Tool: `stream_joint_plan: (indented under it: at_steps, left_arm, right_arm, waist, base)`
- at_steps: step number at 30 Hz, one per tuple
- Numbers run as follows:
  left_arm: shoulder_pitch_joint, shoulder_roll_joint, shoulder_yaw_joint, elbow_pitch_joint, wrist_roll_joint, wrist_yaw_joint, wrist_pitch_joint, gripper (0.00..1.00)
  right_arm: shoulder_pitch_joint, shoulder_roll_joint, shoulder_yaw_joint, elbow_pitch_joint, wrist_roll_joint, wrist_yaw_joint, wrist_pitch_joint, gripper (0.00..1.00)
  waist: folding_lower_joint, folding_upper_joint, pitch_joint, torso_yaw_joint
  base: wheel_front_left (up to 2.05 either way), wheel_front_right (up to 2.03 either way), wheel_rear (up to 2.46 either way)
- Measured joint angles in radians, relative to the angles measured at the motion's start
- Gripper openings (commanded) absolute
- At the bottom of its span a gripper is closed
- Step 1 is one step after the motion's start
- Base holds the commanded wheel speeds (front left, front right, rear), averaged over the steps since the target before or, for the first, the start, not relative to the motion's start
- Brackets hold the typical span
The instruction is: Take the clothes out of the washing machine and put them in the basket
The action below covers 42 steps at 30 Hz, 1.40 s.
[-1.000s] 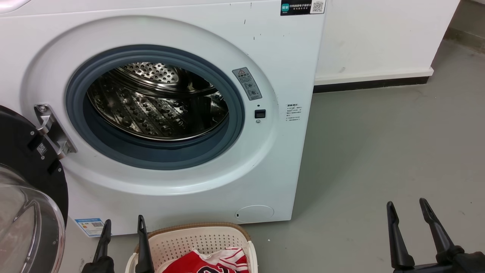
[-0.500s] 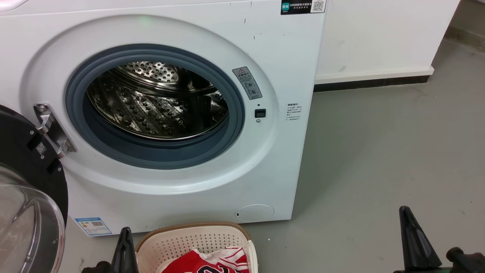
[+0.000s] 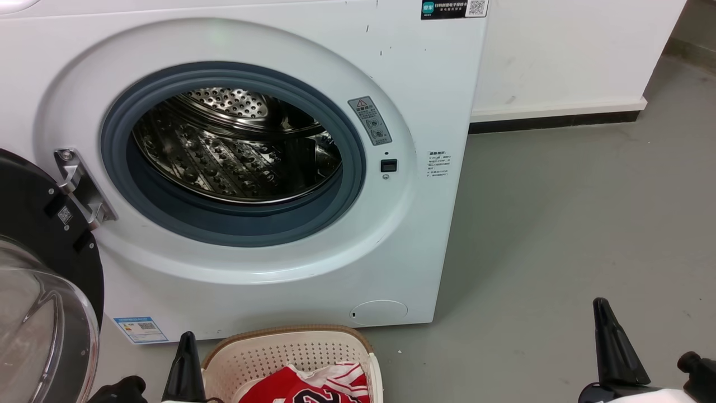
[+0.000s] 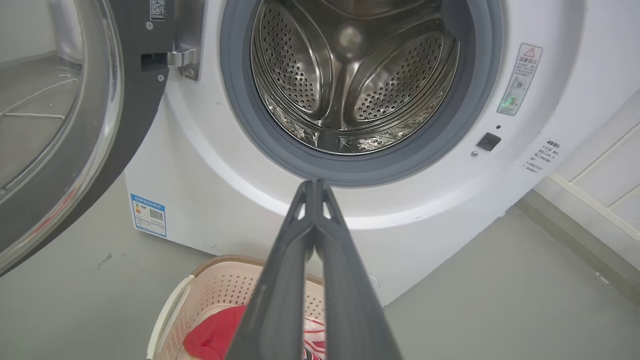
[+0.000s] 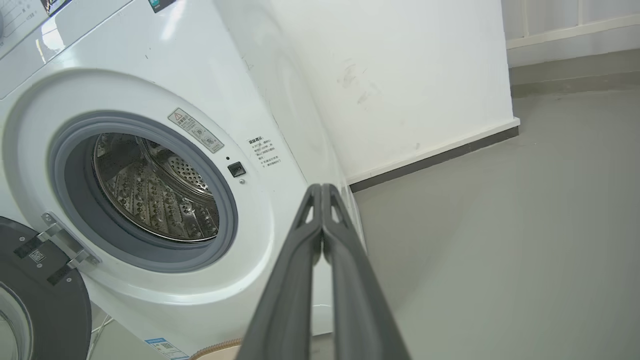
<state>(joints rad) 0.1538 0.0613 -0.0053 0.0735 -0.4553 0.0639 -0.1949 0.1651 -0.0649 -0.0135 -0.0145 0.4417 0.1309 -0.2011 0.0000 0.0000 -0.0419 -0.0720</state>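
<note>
Red jersey fabric, the clothes point(image 3: 305, 386), lies inside the basket point(image 3: 291, 350), with white-and-red striped trim showing at its right side. The basket stands on the grey floor point(image 3: 559, 224) directly in front of the washing machine point(image 3: 425, 101), below the porthole. The door point(image 3: 50, 263) is swung open to the left on its metal hinge point(image 3: 78, 184). A grey rubber seal point(image 3: 235, 226) rings the perforated steel drum point(image 3: 235, 157).

Left gripper point(image 3: 184, 364): fingers pressed together tip to tip, pinching nothing, positioned just beside the basket's left rim. In the left wrist view, the tips line up with the lower edge of the seal.

Right gripper point(image 3: 612, 347): fingers pressed together, pinching nothing, well apart from the basket, over the floor to the right of the machine.
</note>
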Motion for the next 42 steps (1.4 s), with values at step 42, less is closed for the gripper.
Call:
stream_joint_plan:
  at_steps: [42]
  left_arm:
    - [-0.124,0.02,0.024,0.089,-0.614,-0.099,0.131,0.0]
  right_arm:
    - [-0.13,-0.02,-0.01,0.129,0.626,0.0,0.129,0.0]
  waist:
    - [0.0,0.0,0.017,0.028]
  base:
    - [0.0,0.0,0.0]
